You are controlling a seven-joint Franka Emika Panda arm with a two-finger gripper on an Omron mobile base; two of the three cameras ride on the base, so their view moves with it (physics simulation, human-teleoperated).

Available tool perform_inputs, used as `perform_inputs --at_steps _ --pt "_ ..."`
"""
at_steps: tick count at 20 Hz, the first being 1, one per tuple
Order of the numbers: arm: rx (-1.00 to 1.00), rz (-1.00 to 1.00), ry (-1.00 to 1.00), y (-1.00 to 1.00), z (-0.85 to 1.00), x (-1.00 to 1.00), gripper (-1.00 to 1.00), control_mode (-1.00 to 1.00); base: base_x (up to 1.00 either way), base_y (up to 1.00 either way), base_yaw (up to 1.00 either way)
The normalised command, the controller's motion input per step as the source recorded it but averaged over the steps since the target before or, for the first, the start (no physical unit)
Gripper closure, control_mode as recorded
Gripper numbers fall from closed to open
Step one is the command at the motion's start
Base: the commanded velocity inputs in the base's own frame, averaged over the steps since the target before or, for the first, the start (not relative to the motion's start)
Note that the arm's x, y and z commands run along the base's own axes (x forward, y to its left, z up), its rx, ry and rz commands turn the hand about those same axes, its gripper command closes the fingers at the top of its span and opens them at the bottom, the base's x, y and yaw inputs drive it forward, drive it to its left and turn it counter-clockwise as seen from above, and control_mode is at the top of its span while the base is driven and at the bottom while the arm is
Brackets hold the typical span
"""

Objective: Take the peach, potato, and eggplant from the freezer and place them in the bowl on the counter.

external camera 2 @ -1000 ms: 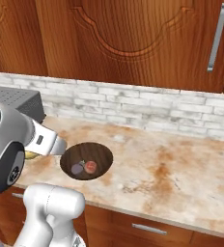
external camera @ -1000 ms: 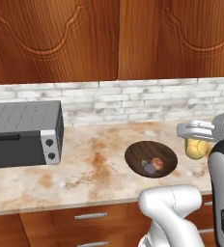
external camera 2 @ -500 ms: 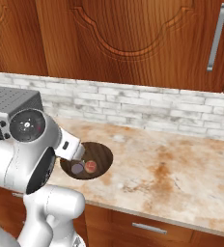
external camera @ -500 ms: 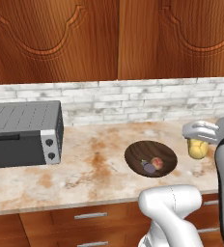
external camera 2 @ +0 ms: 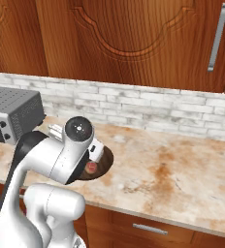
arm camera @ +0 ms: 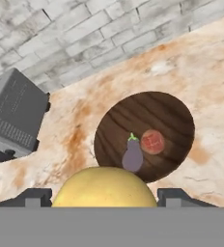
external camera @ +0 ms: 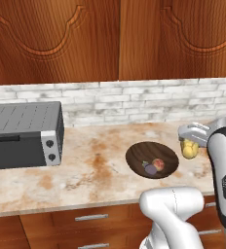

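Gripper [external camera: 189,146]: closed on my potato [arm camera: 104,187], apparently just right of the bowl.
Bowl [arm camera: 176,116]: holds eggplant [arm camera: 132,157] and peach [arm camera: 153,141] (last delivery).
Next: I'd carry it over, then release.
Counter [external camera: 95,168]: beyond.

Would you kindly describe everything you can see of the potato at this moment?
The potato is a smooth, pale-yellow rounded lump with some visible marks. It sits between the fingers of the gripper, which is shut on it, and is carried above the counter just to the right of the bowl, not yet over it. In the hand view its upper half bulges up between the two dark fingertips; its underside is hidden. It touches nothing but the fingers.
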Motion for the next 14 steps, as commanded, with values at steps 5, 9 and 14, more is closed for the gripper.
perform_inputs --at_steps 5,9,14 --pt "0.00 0.00 0.06 0.04 -0.53 0.72 1.00 -1.00 0.00 0.00 0.00" --pt "0.00 0.00 0.02 0.09 -0.47 0.57 1.00 -1.00 0.00 0.00 0.00" --pt "0.00 0.00 0.03 0.08 -0.36 0.44 1.00 -1.00 0.00 0.00 0.00"
